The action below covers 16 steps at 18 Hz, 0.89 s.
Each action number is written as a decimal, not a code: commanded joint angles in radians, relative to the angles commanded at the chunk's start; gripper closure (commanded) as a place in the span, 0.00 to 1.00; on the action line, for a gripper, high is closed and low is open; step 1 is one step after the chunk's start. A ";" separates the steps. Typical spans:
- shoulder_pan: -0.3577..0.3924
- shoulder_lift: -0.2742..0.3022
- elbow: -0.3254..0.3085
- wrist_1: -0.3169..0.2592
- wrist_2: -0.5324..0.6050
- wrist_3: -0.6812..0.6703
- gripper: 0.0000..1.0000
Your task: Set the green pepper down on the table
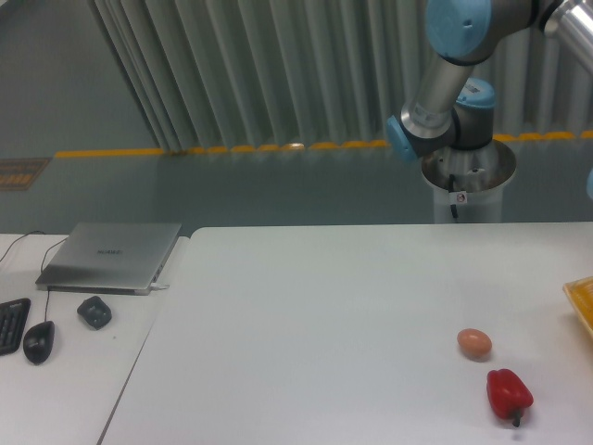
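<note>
No text is legible. The closed laptop (111,255) lid bears a faint, unreadable logo; a small tag (453,197) on the robot pedestal (468,185) is illegible.
</note>
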State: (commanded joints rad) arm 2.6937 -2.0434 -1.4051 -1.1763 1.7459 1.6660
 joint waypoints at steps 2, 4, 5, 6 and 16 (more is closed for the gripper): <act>0.002 0.028 0.014 -0.061 -0.086 -0.052 0.41; 0.000 0.049 0.040 -0.138 -0.172 -0.115 0.41; -0.002 0.064 0.047 -0.172 -0.198 -0.120 0.41; -0.003 0.080 0.051 -0.199 -0.218 -0.121 0.41; -0.165 0.106 0.038 -0.236 -0.305 -0.488 0.41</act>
State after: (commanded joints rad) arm 2.5282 -1.9374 -1.3667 -1.4128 1.4405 1.1784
